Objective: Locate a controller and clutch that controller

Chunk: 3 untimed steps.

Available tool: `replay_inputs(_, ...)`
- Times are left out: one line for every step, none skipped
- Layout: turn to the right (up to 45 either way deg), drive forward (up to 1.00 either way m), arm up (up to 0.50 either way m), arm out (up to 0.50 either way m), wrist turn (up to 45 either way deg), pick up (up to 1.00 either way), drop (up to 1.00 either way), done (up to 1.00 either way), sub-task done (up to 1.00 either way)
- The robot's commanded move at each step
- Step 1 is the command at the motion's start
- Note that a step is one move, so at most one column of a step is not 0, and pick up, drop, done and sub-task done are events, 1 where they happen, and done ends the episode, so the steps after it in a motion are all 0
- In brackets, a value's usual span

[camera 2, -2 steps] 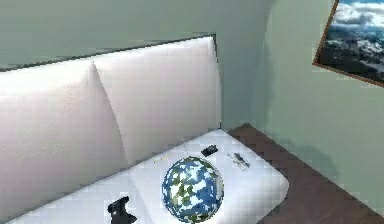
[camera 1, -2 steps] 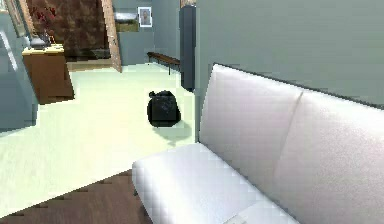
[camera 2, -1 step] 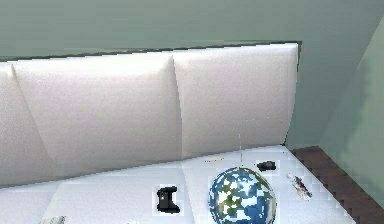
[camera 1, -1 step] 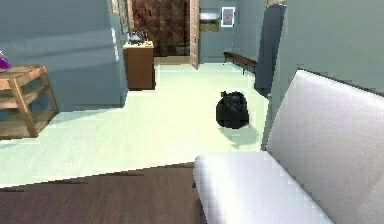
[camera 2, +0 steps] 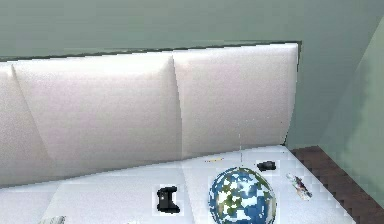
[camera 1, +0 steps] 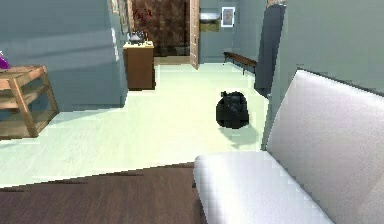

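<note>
A black controller (camera 2: 166, 198) with two handles lies on the white sofa seat (camera 2: 110, 190), left of a blue, green and white patterned ball (camera 2: 240, 195). A smaller dark thing (camera 2: 266, 166) lies on the seat further right, and a thin striped thing (camera 2: 299, 185) lies near the seat's right end. The sofa's white back cushions (camera 2: 150, 110) rise behind them against a grey-green wall.
In the forward view the white sofa (camera 1: 300, 150) takes up the right side. A black bag (camera 1: 233, 110) sits on the pale floor ahead, with a wooden table (camera 1: 25, 95) at the left. Farther off stand a wooden cabinet (camera 1: 140, 62) and a low bench (camera 1: 240, 60). A dark rug (camera 1: 100, 195) lies near.
</note>
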Motion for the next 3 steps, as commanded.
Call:
replay_inputs(0.0,0.0,0.06,0.0,0.0,0.0,0.0,0.0,0.0)
replay_inputs(0.0,0.0,0.0,0.26,0.0,0.0,0.0,0.0,0.0)
replay_inputs(0.0,0.0,0.0,0.0,45.0,0.0,0.0,0.0,0.0)
